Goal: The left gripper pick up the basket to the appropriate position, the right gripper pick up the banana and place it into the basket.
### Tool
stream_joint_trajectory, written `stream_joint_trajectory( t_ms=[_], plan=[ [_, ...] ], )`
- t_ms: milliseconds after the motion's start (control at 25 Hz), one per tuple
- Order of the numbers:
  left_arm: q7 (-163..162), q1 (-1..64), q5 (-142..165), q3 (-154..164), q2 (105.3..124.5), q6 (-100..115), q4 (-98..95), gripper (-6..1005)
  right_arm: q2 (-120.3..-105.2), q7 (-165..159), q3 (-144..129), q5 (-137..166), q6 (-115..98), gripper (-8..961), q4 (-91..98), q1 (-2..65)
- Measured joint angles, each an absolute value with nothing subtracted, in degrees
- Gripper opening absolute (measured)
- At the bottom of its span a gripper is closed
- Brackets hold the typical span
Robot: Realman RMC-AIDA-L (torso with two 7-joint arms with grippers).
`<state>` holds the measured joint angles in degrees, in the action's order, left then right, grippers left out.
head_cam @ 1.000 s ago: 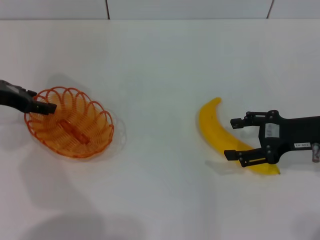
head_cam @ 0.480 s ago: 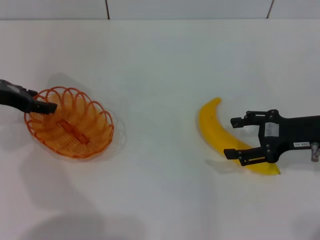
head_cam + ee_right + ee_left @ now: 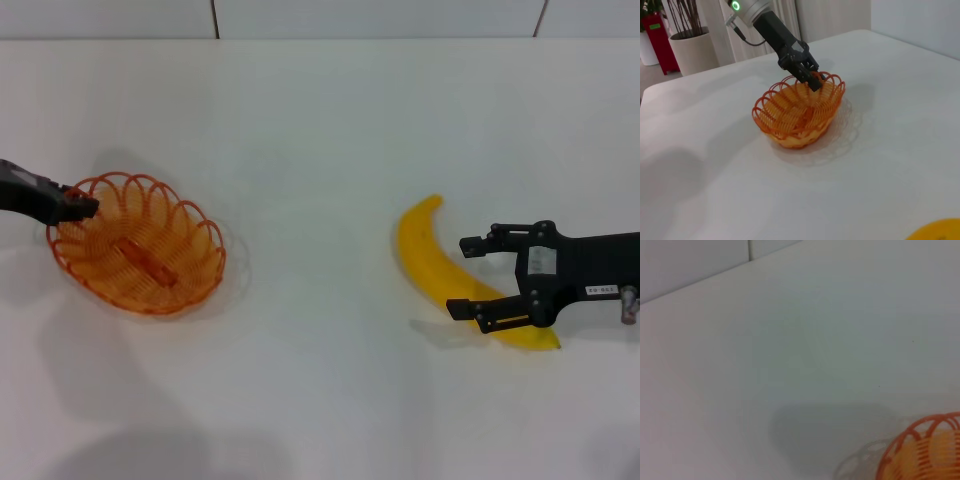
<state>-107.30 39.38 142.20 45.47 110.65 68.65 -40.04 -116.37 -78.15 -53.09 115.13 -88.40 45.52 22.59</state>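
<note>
Orange wire basket (image 3: pixel 138 245) on the tabletop (image 3: pixel 320 120), left gripper (image 3: pixel 78 207) closing on its rim; lift level. Well away from the basket, right gripper (image 3: pixel 478 277) spread above the banana (image 3: pixel 432 262).

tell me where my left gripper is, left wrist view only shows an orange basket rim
Observer: the left gripper is closing on the basket rim, at its end on the robot's left.
Operator: banana in it
Observer: no, the basket is empty; the banana lies on the table, off to the robot's right.
Operator: right gripper got it
Observer: not yet; the right gripper is open, fingers above the banana.
</note>
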Motion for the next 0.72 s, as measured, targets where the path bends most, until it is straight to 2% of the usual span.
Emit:
stream_joint_trajectory(
  t_ms=[280, 560, 720],
  plan=[
    [-107.23, 39.37, 142.07, 45.51, 110.65, 68.64, -40.12, 152, -116.43, -78.15, -53.08, 116.15, -88.06, 881, 45.53, 22.76],
    [-107.04, 39.33, 140.81, 45.41, 110.67, 69.2, -40.95, 107, -116.46, -78.14, -53.08, 116.45, -87.91, 881, 44.86, 22.84],
    [-105.55, 39.01, 137.63, 45.49, 111.32, 71.41, -43.3, 88, -116.46, -78.13, -53.06, 116.46, -87.88, 881, 44.81, 22.86]
  ],
)
